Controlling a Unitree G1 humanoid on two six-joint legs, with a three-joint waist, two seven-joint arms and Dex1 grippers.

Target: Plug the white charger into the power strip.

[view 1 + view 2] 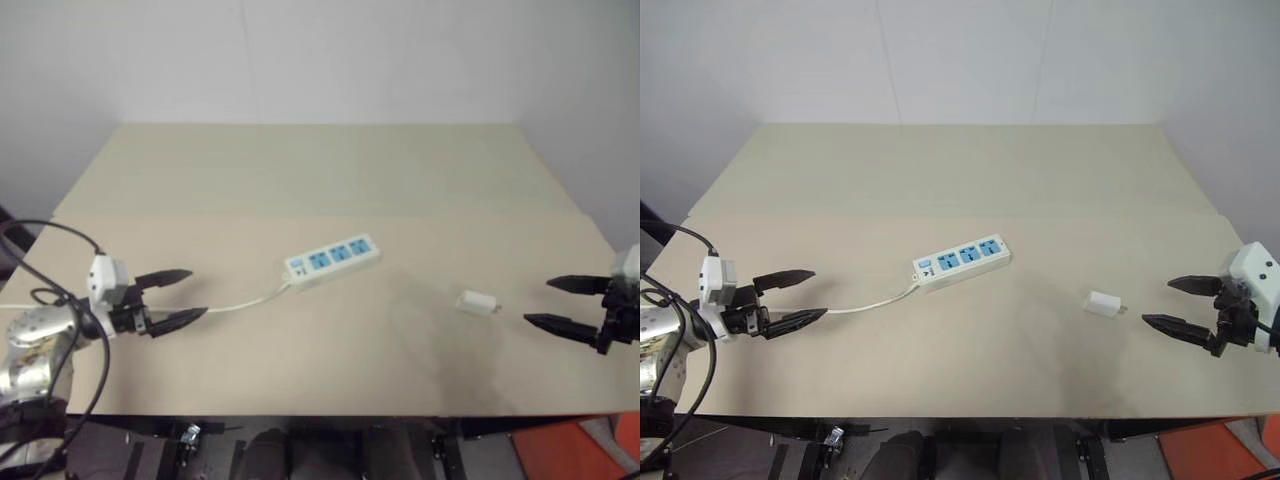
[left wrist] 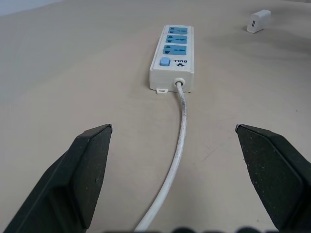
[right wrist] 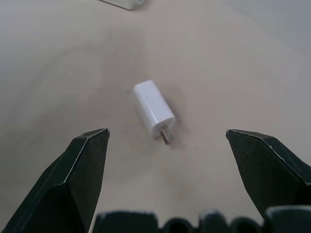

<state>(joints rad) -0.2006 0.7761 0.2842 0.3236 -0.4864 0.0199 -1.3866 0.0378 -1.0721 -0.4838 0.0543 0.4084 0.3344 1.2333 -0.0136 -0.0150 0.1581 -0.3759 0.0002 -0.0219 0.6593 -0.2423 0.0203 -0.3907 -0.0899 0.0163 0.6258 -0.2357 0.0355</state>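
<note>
The white charger [image 1: 478, 303] lies on its side on the beige table [image 1: 330, 170], right of the middle, its short prongs [image 3: 166, 137] turned toward my right gripper [image 1: 562, 302]. That gripper hovers open a short way to the charger's right, nothing between its fingers. The power strip [image 1: 333, 260], white with three blue socket faces, lies slanted at the table's middle. Its thin cord [image 1: 240, 305] trails left toward my left gripper [image 1: 183, 296], which is open and empty above the cord, apart from the strip. In the left wrist view the strip [image 2: 173, 57] lies straight ahead.
The table's front edge [image 1: 330, 412] runs just below both grippers. A white wall [image 1: 330, 60] stands behind the far edge. Black cables [image 1: 60, 300] loop around my left arm. Something orange [image 1: 560, 455] shows beneath the table at the right.
</note>
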